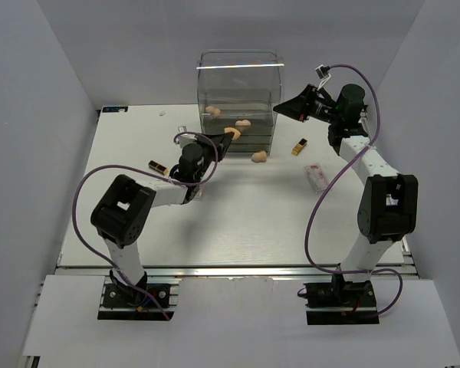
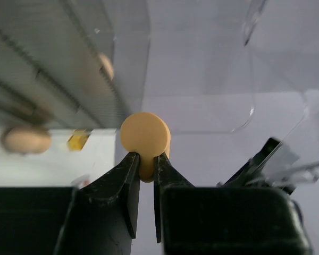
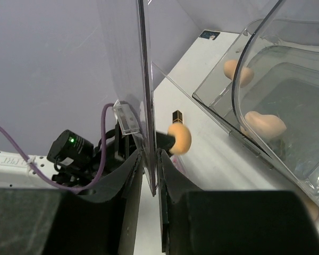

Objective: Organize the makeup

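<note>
Left pincer (image 2: 146,161) over white table (image 1: 238,218)

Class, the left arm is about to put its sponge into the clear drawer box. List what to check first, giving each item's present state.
1. Grip: left gripper shut on the held sponge: ok.
2. Access: right gripper shut on the clear panel of the drawer box: ok.
3. Opening wide enough for the sponge: cannot tell.
4. Room beside the sponges inside: ok.
5. The loose sponge on the table lies apart from both grippers: ok.
</note>
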